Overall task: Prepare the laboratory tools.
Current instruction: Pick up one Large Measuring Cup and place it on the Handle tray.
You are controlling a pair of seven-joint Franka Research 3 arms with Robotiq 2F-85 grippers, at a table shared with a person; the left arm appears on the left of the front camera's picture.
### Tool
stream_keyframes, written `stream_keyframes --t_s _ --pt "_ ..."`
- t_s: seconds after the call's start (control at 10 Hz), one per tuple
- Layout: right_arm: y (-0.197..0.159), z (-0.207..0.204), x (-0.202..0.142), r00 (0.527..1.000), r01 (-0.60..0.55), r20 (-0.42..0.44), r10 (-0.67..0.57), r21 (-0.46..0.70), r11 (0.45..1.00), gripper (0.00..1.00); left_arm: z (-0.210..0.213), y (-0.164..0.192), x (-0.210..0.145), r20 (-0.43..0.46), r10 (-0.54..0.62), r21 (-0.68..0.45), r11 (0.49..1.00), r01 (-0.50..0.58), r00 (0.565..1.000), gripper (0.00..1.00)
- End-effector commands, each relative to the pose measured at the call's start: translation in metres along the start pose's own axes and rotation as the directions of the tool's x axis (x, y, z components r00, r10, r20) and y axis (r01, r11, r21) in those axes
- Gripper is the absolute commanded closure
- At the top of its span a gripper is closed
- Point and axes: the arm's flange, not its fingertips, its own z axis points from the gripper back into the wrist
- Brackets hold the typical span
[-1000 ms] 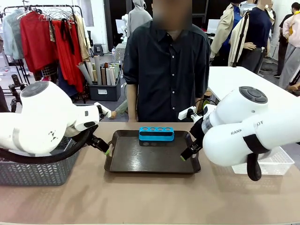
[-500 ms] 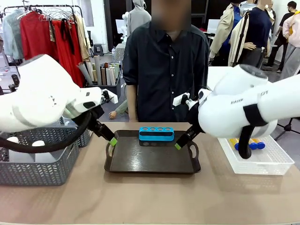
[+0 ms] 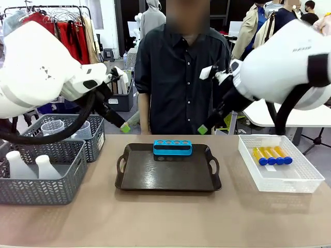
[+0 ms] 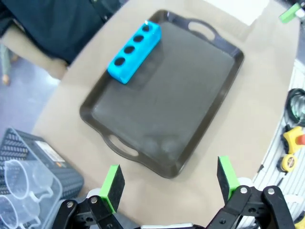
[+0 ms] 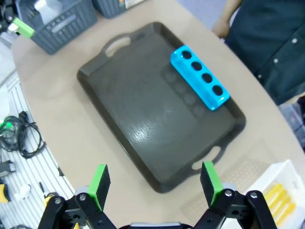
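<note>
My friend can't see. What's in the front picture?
A dark tray sits mid-table with a blue rack at its far edge. The left gripper and right gripper hang raised at either side. Yellow tubes lie in a white bin; a person stands behind.

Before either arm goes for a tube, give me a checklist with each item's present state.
1. Left gripper open and empty: ok.
2. Right gripper open and empty: ok.
3. Blue rack upright on the tray, all four holes free: ok.
4. Four tubes lying side by side in the clear bin, reachable from above: ok.
5. Both arms raised off the table: ok.
6. Tube caps screwed tight: cannot tell.
</note>
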Motion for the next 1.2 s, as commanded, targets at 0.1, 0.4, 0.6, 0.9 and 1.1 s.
stream_keyframes --t_s 0.1,0.4,0.6,0.9,1.1 --pt "-0.023 0.036 0.009 0.998 -0.042 0.04 0.041 0.026 0.999 0.0 0.015 -0.002 0.008 0.074 -0.069 0.026 0.997 0.068 0.995 0.0" --pt "-0.037 0.069 0.007 0.996 -0.03 0.09 0.027 0.032 0.999 0.0 0.032 0.004 0.024 0.113 -0.063 0.062 0.997 0.056 0.992 0.0" --pt "-0.045 0.08 0.008 0.994 -0.017 0.112 0.013 0.031 0.999 0.0 0.043 0.015 0.033 0.137 -0.04 0.04 0.999 0.035 0.99 0.0" --pt "-0.05 0.086 0.009 0.992 -0.004 0.124 0.0 0.035 0.999 0.0 0.055 0.022 0.04 0.146 -0.026 0.059 0.998 0.017 0.989 0.0" --pt "-0.049 0.086 0.012 0.993 -0.004 0.116 0.001 0.026 1.0 0.0 0.054 0.025 0.039 0.135 -0.027 0.076 0.997 0.017 0.99 0.0"
